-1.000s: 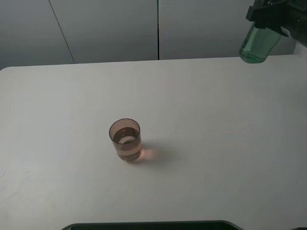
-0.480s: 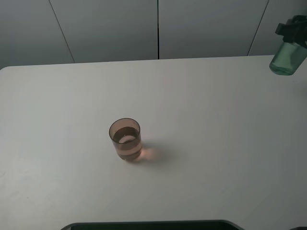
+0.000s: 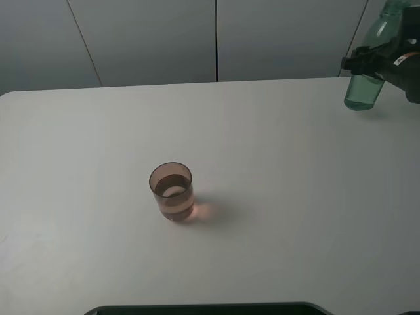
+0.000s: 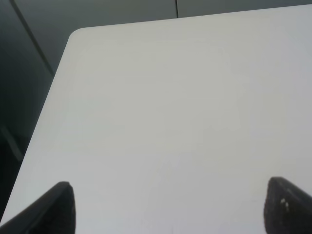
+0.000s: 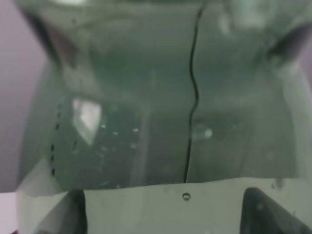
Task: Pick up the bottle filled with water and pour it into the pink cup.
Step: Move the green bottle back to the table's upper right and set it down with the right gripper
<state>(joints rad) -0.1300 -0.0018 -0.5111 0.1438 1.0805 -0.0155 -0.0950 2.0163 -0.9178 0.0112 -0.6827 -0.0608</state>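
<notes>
The pink cup [image 3: 172, 191] stands upright near the table's middle, with liquid in its lower half. The green see-through bottle [image 3: 371, 64] is at the far right back edge of the table, leaning slightly, its base close to the tabletop. My right gripper [image 3: 380, 60] is shut around the bottle's middle; the bottle's green wall [image 5: 156, 107] fills the right wrist view. My left gripper [image 4: 168, 207] is open and empty over bare table, out of the exterior view; only its two dark fingertips [image 4: 56, 207] show.
The white table [image 3: 275, 170] has a rounded back left corner [image 4: 78, 34]. Grey wall panels stand behind it. A dark edge [image 3: 203, 308] runs along the front.
The right gripper with the bottle moved right and then came down toward the table's back right edge, the bottle turning more upright. The cup has not moved.
</notes>
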